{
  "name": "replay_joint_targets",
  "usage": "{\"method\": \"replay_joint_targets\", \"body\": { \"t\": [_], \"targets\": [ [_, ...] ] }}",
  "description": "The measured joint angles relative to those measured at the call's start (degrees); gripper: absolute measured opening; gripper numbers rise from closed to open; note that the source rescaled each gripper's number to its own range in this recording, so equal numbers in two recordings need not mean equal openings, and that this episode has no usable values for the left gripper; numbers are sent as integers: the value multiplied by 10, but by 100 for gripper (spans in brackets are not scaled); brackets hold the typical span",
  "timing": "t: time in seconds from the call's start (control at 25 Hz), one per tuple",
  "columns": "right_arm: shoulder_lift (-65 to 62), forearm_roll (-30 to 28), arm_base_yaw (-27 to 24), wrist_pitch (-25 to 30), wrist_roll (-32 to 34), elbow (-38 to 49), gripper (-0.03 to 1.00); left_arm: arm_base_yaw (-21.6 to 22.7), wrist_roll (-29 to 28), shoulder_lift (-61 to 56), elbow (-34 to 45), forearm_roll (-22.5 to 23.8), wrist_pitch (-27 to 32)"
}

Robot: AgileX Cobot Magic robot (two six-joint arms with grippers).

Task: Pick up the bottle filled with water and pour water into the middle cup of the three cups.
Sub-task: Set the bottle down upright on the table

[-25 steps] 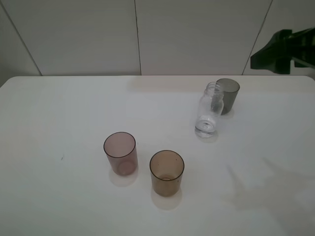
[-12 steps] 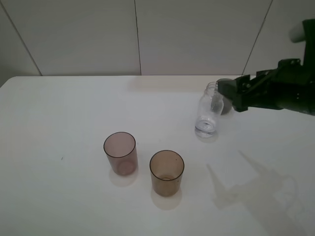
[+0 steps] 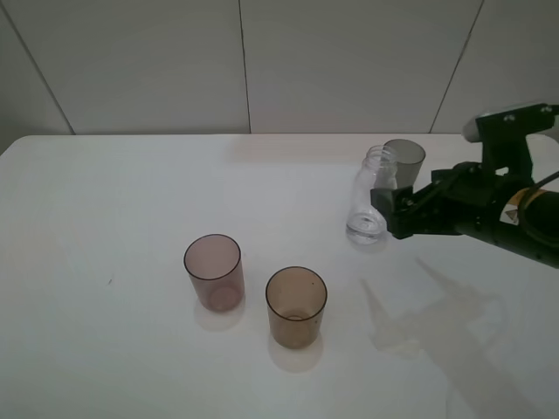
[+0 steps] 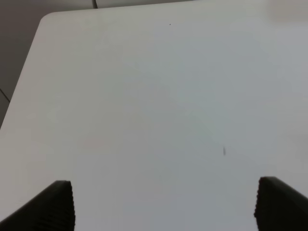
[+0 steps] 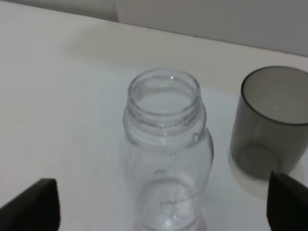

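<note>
The clear, capless bottle [image 3: 370, 197] stands upright at the back right of the table and shows close up in the right wrist view [image 5: 166, 144]. My right gripper [image 3: 389, 216] is open just right of the bottle's lower part. In the right wrist view [image 5: 161, 207] its jaws stand wide on either side, not touching the bottle. The amber-brown cup [image 3: 296, 305] stands at the front middle, the mauve-pink cup [image 3: 213, 271] to its left. The dark grey cup [image 3: 405, 161] is right behind the bottle [image 5: 269, 120]. My left gripper [image 4: 168, 204] is open over bare table.
The white table [image 3: 113, 209] runs to a wall at the back. Its corner and edge [image 4: 43, 19] show in the left wrist view. My right arm [image 3: 507, 214] reaches in from the right edge.
My right arm has swung down and left from the upper right corner, and its open gripper now sits beside the bottle. The cups and bottle have not moved.
</note>
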Motion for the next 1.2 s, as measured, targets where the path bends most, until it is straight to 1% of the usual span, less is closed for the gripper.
{"method": "replay_joint_targets", "body": {
  "t": [0.24,0.4,0.52,0.68,0.8,0.92,1.04,1.12,1.2],
  "targets": [
    [80,-45,0,-91,1,2,100,0,0,0,0,0,0],
    [123,-48,0,-151,2,1,100,0,0,0,0,0,0],
    [150,-40,0,-182,2,2,100,0,0,0,0,0,0],
    [184,-3,0,-228,2,2,100,0,0,0,0,0,0],
    [212,20,0,-266,24,2,100,0,0,0,0,0,0],
    [242,19,0,-313,62,2,100,0,0,0,0,0,0],
    [270,15,0,-362,79,2,100,0,0,0,0,0,0],
    [289,15,0,-382,82,2,100,0,0,0,0,0,0],
    [305,17,0,-390,83,2,100,0,0,0,0,0,0]
  ]
}}
